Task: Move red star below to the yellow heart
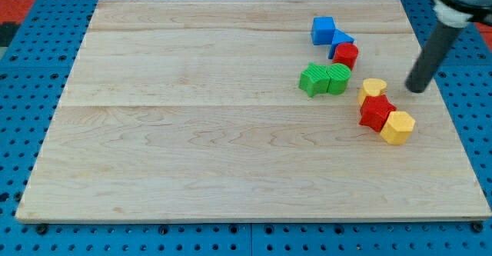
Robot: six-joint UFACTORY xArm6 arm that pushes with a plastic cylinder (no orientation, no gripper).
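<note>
The red star (376, 111) lies on the wooden board (192, 133) at the view's right. It touches the yellow heart (373, 88) just above it and a yellow hexagon-like block (397, 127) at its lower right. My tip (416, 89) stands to the right of the yellow heart, a short gap away, above and right of the red star. It touches no block.
A blue cube (323, 30), a blue triangular block (340, 41) and a red cylinder-like block (346, 55) sit in a row above the heart. Two green blocks (324, 79) lie side by side to its left. A blue pegboard (23, 94) surrounds the board.
</note>
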